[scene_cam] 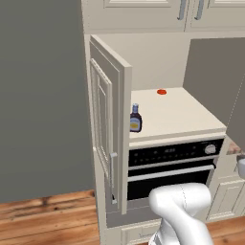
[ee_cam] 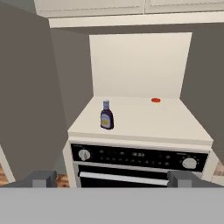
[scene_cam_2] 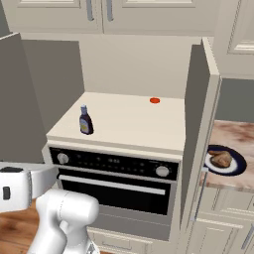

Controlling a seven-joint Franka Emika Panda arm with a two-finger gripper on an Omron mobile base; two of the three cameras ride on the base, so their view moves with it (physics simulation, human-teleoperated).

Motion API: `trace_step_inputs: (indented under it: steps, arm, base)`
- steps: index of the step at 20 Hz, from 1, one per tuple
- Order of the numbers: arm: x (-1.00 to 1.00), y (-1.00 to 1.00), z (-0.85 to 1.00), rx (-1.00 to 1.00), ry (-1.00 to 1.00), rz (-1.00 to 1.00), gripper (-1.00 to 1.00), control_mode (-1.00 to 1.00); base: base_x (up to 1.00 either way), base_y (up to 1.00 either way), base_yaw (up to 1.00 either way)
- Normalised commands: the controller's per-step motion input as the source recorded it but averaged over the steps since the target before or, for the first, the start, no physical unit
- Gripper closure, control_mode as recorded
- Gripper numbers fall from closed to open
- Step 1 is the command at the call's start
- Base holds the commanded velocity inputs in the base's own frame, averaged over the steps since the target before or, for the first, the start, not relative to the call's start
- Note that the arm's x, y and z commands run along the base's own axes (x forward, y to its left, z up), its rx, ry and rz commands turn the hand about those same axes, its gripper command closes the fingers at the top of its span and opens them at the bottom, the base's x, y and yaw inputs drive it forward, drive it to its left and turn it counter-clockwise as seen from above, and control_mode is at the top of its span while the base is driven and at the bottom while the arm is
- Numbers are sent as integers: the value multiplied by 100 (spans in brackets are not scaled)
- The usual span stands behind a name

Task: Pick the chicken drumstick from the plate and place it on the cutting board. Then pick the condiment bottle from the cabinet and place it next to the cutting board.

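The condiment bottle (ee_cam: 106, 115) is dark brown with a yellow label and a pale cap. It stands upright near the front left of the cream shelf inside the open cabinet (scene_cam: 107, 124), and shows also as the bottle (scene_cam: 135, 118) (scene_cam_2: 86, 120). My gripper (ee_cam: 111, 179) is open, well back from the shelf and above its level, with nothing between its fingertips (ee_cam: 41, 178). On the marbled counter to the right lies the chicken drumstick (scene_cam_2: 221, 158), resting on the navy-rimmed plate (scene_cam_2: 240, 166). The cutting board is out of view.
A small red disc (ee_cam: 155, 100) lies at the back of the shelf. A black built-in oven (ee_cam: 140, 155) with a bar handle sits under the shelf. The cabinet's doors (scene_cam_2: 201, 124) stand open on both sides. Closed upper cabinets (scene_cam_2: 99, 12) hang above.
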Motion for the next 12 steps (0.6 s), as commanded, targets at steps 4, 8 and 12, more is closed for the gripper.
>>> trace_step_inputs:
  steps: [4, 8, 12]
  arm:
    - [0, 0, 0, 0, 0, 0, -100, -100]
    - [0, 0, 0, 0, 0, 0, -100, 100]
    - [0, 0, 0, 0, 0, 0, -100, 100]
  base:
    - [0, 0, 0]
    - [0, 0, 0]
    - [0, 0, 0]
